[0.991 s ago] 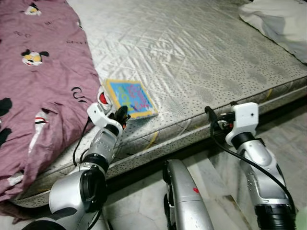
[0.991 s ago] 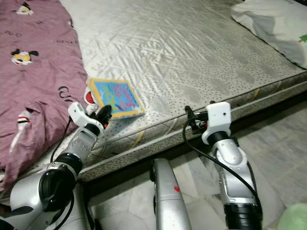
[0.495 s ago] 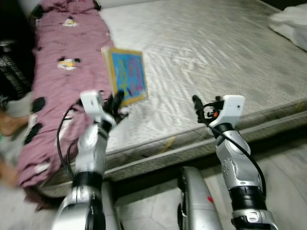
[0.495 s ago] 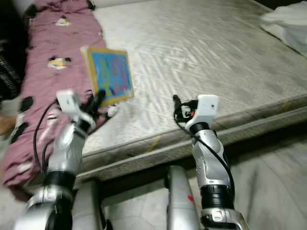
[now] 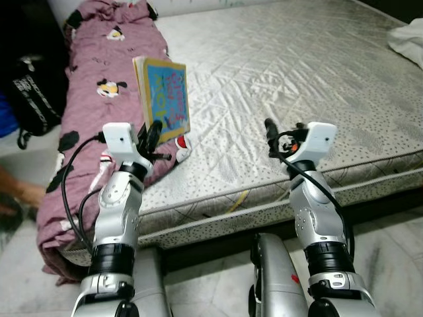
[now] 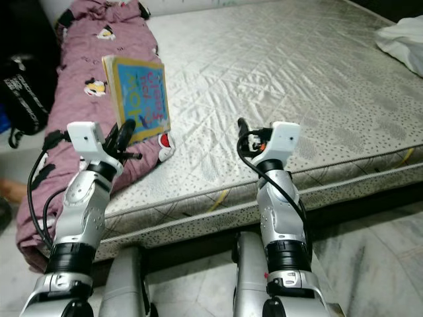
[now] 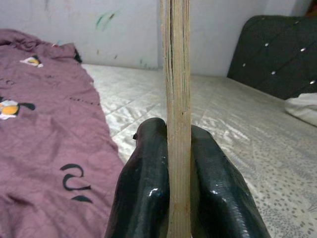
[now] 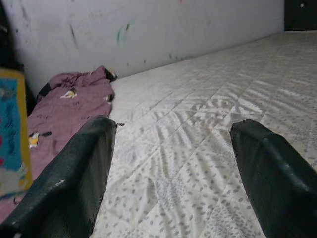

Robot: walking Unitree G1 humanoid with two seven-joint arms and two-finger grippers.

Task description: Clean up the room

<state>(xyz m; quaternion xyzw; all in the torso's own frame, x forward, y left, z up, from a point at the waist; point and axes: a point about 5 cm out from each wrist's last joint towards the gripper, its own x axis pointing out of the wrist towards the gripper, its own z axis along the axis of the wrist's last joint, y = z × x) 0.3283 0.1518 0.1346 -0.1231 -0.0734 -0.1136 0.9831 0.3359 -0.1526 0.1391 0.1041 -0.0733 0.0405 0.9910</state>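
A thick children's board book (image 5: pixel 165 98) with a blue cover and yellow rim stands upright in the air above the mattress's left side. My left gripper (image 5: pixel 153 134) is shut on its lower edge; in the left wrist view both black fingers (image 7: pixel 148 183) press the book's page edge (image 7: pixel 177 99). My right gripper (image 5: pixel 269 130) hovers open over the mattress near its front edge, nothing between its fingers (image 8: pixel 74 178). The book (image 8: pixel 11 134) also appears at the side of the right wrist view.
A purple cartoon-print blanket (image 5: pixel 99 72) lies along the left side of the grey quilted mattress (image 5: pixel 291 66). White bedding (image 5: pixel 410 41) sits at the far right. A black bag (image 5: pixel 33 92) stands on the floor at left. A person's foot (image 5: pixel 16 195) is near the left edge.
The left gripper has lifted the book off the mattress and turned it upright. The camera has pulled back and tilted up, so more of the bed and floor appears.
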